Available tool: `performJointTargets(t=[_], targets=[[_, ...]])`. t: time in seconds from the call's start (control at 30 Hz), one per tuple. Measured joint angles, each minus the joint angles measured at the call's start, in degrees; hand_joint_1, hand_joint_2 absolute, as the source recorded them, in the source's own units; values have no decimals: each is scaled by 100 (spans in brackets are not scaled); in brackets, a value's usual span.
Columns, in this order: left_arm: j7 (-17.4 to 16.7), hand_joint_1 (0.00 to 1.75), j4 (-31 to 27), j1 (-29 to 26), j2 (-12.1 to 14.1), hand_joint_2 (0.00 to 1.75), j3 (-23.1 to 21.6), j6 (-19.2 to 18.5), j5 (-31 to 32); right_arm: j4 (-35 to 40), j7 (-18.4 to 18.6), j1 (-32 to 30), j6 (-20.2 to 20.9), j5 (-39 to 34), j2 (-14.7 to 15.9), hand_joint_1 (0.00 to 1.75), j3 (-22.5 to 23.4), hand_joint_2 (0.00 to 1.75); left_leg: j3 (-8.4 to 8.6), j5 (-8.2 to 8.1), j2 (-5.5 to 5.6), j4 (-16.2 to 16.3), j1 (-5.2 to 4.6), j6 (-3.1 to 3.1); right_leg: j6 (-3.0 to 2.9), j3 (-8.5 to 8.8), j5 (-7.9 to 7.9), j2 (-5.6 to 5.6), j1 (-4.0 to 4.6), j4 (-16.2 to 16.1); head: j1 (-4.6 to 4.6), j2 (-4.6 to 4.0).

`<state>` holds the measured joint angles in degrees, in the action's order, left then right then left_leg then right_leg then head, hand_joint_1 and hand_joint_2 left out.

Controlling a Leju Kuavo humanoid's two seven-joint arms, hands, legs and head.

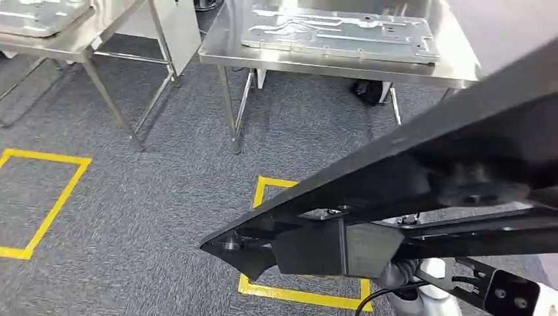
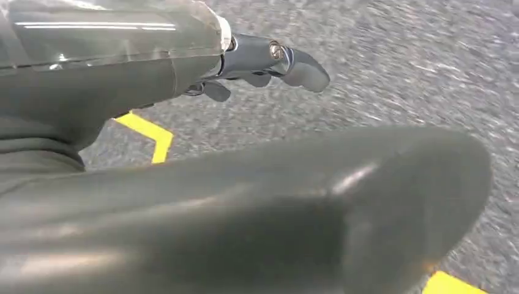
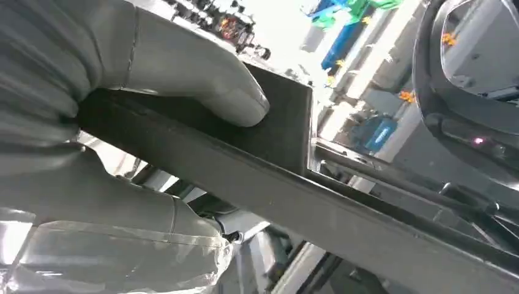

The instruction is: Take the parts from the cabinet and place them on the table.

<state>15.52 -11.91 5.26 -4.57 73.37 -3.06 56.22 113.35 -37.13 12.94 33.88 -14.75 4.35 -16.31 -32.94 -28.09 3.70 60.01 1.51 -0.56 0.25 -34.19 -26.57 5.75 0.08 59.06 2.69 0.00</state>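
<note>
The step in hand looks like the carry: a long black part [image 1: 421, 191] is already out of the cabinet and rides across the head view from about 8 o'clock up to 2 o'clock, well short of the steel worktop [image 1: 227, 49] that stands ahead at 12 o'clock. In the right wrist view the right hand [image 3: 122, 110] grips this part, its thick grey thumb [image 3: 226, 101] pressed flat on the part's dark face and the rest of the hand wrapped round the edge beneath. The left hand [image 2: 269, 64] hangs over grey carpet [image 2: 398, 67] with nothing in it; its dark fingers are loosely curled and apart, touching nothing.

The worktop is not bare: a flat silver panel [image 1: 339, 33] lies on it and takes up most of the top, leaving a free strip along the near edge and the corner at 11 o'clock. A second worktop [image 1: 62, 43] at 10 o'clock carries a similar panel [image 1: 39, 16]. No bin, tray or box is visible on either worktop, so nothing there holds contents.

I judge that the next move calls for closing on the worktop, past the yellow floor marking [image 1: 303, 296] at 6 o'clock, keeping the long part level so its far end clears the edge, then setting it down without striking the panel.
</note>
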Motion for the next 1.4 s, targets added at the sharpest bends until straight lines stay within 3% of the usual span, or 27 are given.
performJointTargets(t=[0.07, 0.1, 0.17, 0.2, 0.27, 0.3, 0.33, 0.4, 0.43, 0.47, 0.6, 0.63, 0.67, 0.7, 0.77, 0.8, 0.87, 0.93, 0.97, 1.1, 1.13, 1.17, 1.2, 1.27, 1.3, 1.33, 1.4], targets=[[31, 0, 0, 15, -18, 0, 4, -90, -24, -26, 52, 14, 0, -44, -2, 175, -20, 175, -9, 9, -86, -9, -42, 67, 72, -22, 35, 90, -21, -39, 2, 0], [35, 0, 0, 28, -43, 0, 4, -139, -35, -41, 59, 33, 15, -98, -2, 175, -17, 175, 0, 40, -148, -60, 0, 120, 102, -39, 28, 129, -21, -22, 2, 0], [37, 0, 0, 44, -50, 0, 4, -174, -44, -55, 87, 112, 55, -157, 0, 175, -13, 175, 12, 49, -264, -75, -9, 176, 153, -181, -190, -318, 4, 299, 0, 0], [37, 0, 0, 31, -50, 0, 7, -186, -55, -70, 100, 156, 70, -186, 0, 175, -15, 175, 10, 42, -328, -75, -22, 196, 181, -372, -391, -427, -10, 691, 2, 0], [33, 0, 0, 5, -57, 0, 13, -192, -72, -107, 120, 171, 107, -231, 0, 175, -15, 175, 9, 26, -469, -74, -39, 214, 206, -804, -720, -515, -37, 1546, 2, 0], [28, 0, 0, 4, -57, 0, 18, -192, -72, -129, 162, 172, 114, -245, 0, 175, -15, 175, 13, 19, -535, -73, -41, 213, 206, -916, -719, -530, -44, 1738, 2, 0], [28, 0, 0, 11, -57, 0, 17, -192, -72, -155, 190, 176, 112, -260, 0, 175, -17, 175, 24, 5, -595, -73, -43, 210, 196, -869, -578, -545, -44, 1618, 2, 0], [28, 0, 0, 21, -65, 0, 17, -197, -72, -184, 194, 209, 112, -286, 0, 175, -17, 175, 78, -28, -708, -75, -56, 198, 130, -414, -88, -620, -21, 727, 2, 0], [28, 0, 0, 22, -77, 0, 17, -212, -74, -186, 194, 222, 112, -306, 0, 175, -15, 175, 111, -49, -752, -77, -62, 190, 61, -139, 127, -771, 20, 211, 2, 0], [28, 0, 0, 21, -90, 0, 17, -225, -74, -188, 192, 237, 114, -313, 0, 175, -13, 175, 132, -65, -797, -85, -72, 164, 13, -23, 28, -1045, 93, -17, 2, 0], [35, 0, 0, 37, -101, 0, 20, -260, -70, -186, 192, 231, 103, -317, 7, 175, 6, 175, 201, -97, -1031, -144, -91, 60, -70, -52, 67, -792, 139, -97, 2, -2], [37, 0, 0, 52, -101, 0, 20, -266, -65, -179, 192, 213, 103, -319, 9, 175, 26, 175, 194, -183, -1005, -67, -95, 35, -93, 45, 128, -737, 26, -200, 2, 0], [44, 0, 0, 60, -101, 0, 20, -275, -57, -168, 188, 212, 101, -323, 13, 175, 42, 175, 140, -297, -714, 132, -100, 16, -114, 84, 129, -678, 39, -246, 2, 0], [41, 0, 0, 53, -105, 0, 17, -295, -37, -170, 181, 213, 101, -328, 13, 175, 46, 175, -12, -487, -542, 485, -91, 12, -143, 92, 127, -642, 36, -241, 4, 0], [41, 0, 0, 13, -101, 0, 17, -306, -35, -175, 181, 160, 122, -330, 15, 175, 46, 175, -447, -827, -426, 1330, -85, -9, -156, 98, 117, -485, 36, -224, 2, 0], [39, 0, 0, -5, -101, 0, 20, -310, -35, -177, 181, 121, 125, -332, 15, 175, 48, 175, -623, -844, -423, 1596, -84, -27, -154, 96, 109, -394, 34, -208, 2, -2], [44, 0, 0, 0, -98, 0, 20, -321, -28, -177, 164, 74, 127, -347, 17, 175, 55, 175, -555, -451, -419, 1240, -73, -38, -124, 113, 80, -241, 16, -175, 2, 0], [46, 0, 0, 5, -96, 0, 20, -334, -18, -177, 151, 65, 140, -363, 17, 175, 70, 175, -180, 119, -281, 283, -36, -53, -77, 123, 21, -104, -14, -94, 2, 0], [46, 0, 0, 4, -96, 0, 20, -343, -17, -177, 144, 61, 153, -365, 17, 175, 74, 175, -80, 42, -15, 85, -11, -48, -44, 92, -6, -49, -19, -59, 2, -2], [52, 0, 0, 26, -94, 0, 15, -380, -6, -183, 127, -6, 146, -358, 24, 175, 118, 175, -75, 70, -105, 2, -55, 114, 91, 14, 13, 101, -27, -48, 2, -2], [55, 0, 0, 36, -101, 0, 11, -395, 17, -181, 107, -12, 135, -328, 26, 175, 138, 175, -64, 102, -141, -44, 2, 164, 114, 7, -16, 85, -30, -19, 2, 0], [65, 0, 0, 45, -89, 0, 4, -408, 33, -177, 76, -13, 116, -262, 28, 175, 168, 175, -51, 105, -164, -62, -9, 185, 149, -36, -109, -197, -2, 112, 0, 0], [76, 0, 0, 39, -85, 0, 2, -417, 37, -173, 68, -13, 100, -220, 28, 175, 184, 175, -49, 103, -195, -68, -12, 223, 182, -200, -312, -388, -10, 451, 2, 0], [81, 0, 0, 3, -76, 0, 0, -437, 55, -173, 46, -47, 70, -151, 28, 175, 190, 175, -54, 73, -264, -67, -28, 239, 227, -680, -714, -519, -50, 1396, 0, 0], [90, 0, 0, -7, -74, 0, 0, -452, 75, -173, 37, -76, 52, -100, 28, 175, 190, 175, -52, 62, -297, -67, -28, 240, 237, -850, -768, -534, -59, 1706, 2, -2], [105, 0, 0, -7, -70, 0, -2, -474, 88, -173, 19, -113, 9, -33, 28, 175, 190, 175, -39, 47, -323, -67, -28, 238, 242, -889, -689, -541, -68, 1738, 2, 0], [146, 0, 0, 2, -70, 0, -26, -500, 107, -166, -13, -150, -33, 35, 28, 175, 190, 175, 19, 18, -345, -67, -33, 211, 205, -559, -233, -544, -73, 1042, 2, 0]])
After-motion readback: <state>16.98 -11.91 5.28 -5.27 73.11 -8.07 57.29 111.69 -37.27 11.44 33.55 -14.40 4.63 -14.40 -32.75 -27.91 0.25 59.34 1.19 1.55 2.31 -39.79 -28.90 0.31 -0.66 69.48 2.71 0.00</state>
